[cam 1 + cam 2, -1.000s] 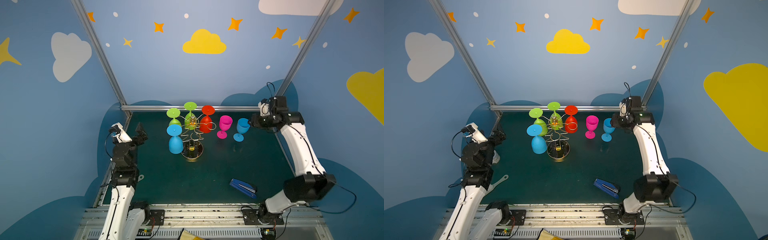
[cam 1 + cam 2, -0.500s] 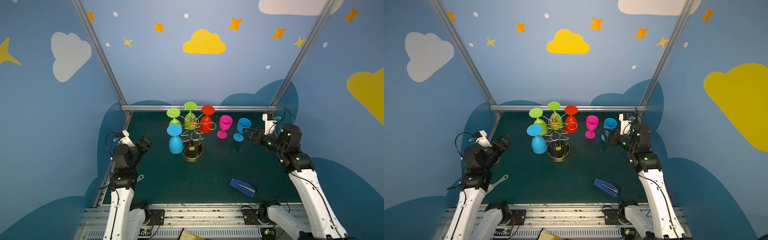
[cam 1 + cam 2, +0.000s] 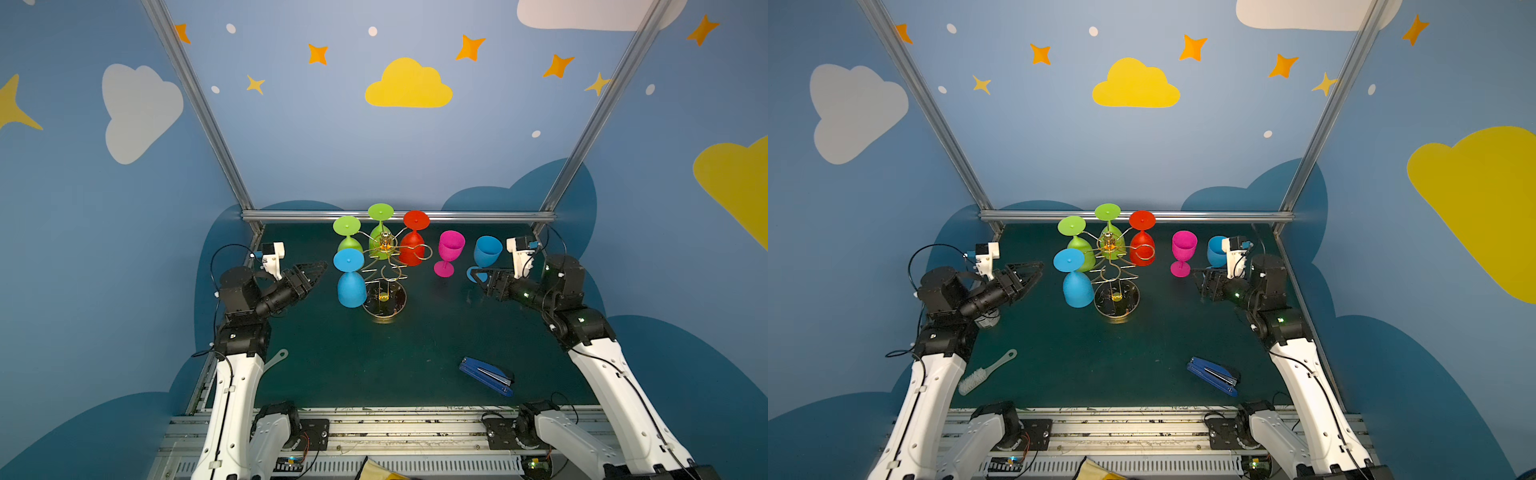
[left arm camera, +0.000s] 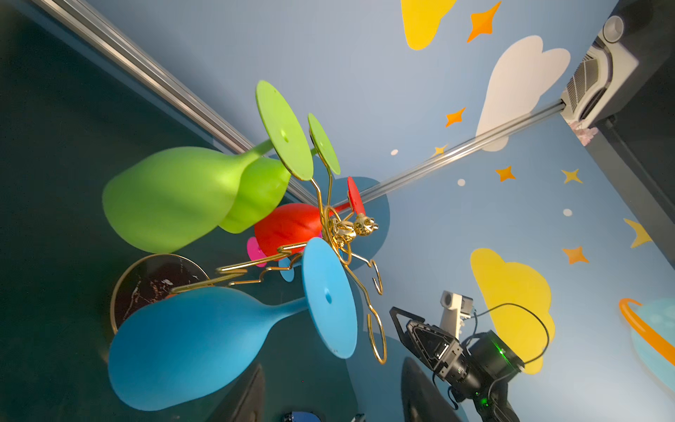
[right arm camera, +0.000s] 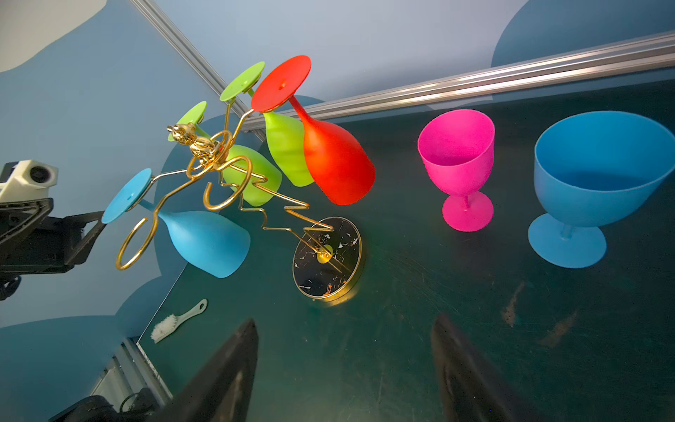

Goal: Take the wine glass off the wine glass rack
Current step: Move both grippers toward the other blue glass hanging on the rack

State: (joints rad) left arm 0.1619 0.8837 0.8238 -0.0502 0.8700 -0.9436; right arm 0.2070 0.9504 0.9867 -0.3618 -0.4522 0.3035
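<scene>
Wine glass [image 3: 351, 289], the blue one, hangs upside down on the wine glass rack [image 3: 390, 305], on the arm facing the left gripper [image 3: 323, 269]. Two green glasses [image 3: 348, 243] and a red glass [image 3: 412, 251] hang on the rack's other arms. Both top views: left gripper just short of that arm, jaws apart, empty. On the rack's opposite side a pink goblet [image 3: 449, 251] and a blue goblet [image 3: 487, 251] stand on the desk [image 3: 374, 365]. The right gripper [image 3: 476, 279] is farther from the rack than the pink one, jaws apart, empty. Left wrist: foot disc [image 4: 328, 296] rests on the rack's wire, bowl [image 4: 182, 347] hangs free beside the rack's base; fingers [image 4: 244, 398] spread, nothing between. Right wrist: fingers [image 5: 233, 372] wide, only desk between. My read: matte moulded plastic, light, stiff, not slippery, unlikely to shatter. Take the bowl's widest part or the stem under the foot, then slide it out through the loop's open end. Rack is thin wire and probably tips easily. No brand, label or readable writing anywhere.
</scene>
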